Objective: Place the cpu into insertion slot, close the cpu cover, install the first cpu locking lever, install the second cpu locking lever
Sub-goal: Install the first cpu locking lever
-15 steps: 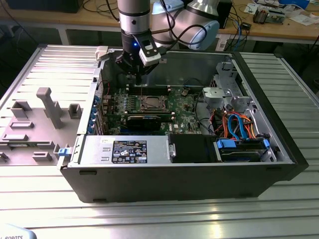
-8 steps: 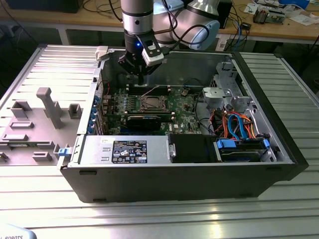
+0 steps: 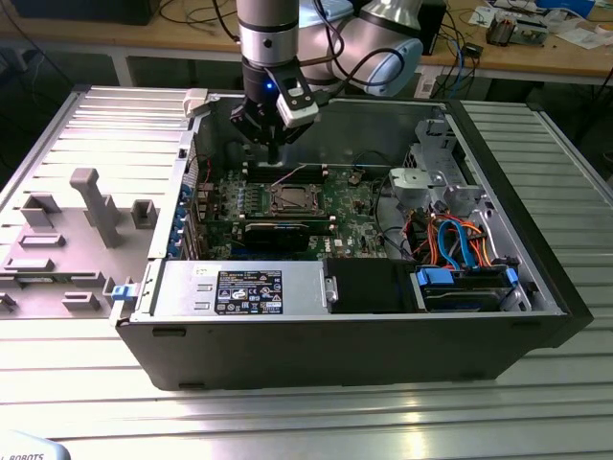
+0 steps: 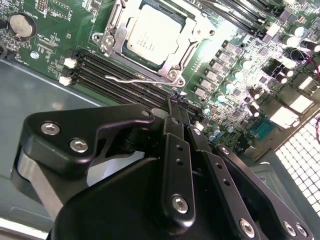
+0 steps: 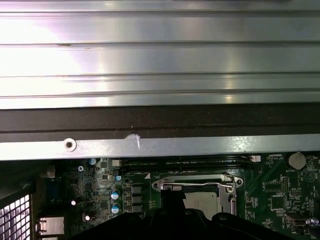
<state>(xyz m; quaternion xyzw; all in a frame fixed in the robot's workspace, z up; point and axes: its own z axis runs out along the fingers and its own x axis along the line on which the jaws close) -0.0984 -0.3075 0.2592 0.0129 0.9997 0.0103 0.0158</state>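
Ribbed metal bench (image 3: 86,125) carries the open computer case (image 3: 536,278); my hand (image 3: 274,153) hovers inside it, fingers pressed together, grasping nothing. Just beyond my fingertips, the cpu (image 4: 156,34) sits in the insertion slot (image 3: 291,198), cpu cover (image 4: 192,30) down.

Silver-grey cpu (image 4: 151,38), green motherboard (image 4: 75,25), black end effector (image 4: 180,122)

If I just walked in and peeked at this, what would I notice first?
Probably the big open computer case lying on the metal table, with the robot arm's black tool reaching down into it. Under the tool sits the green board, and in its middle the shiny square chip already lies in its socket with the metal cover framing it. A thin wire lever lies beside the socket, close to the tool.
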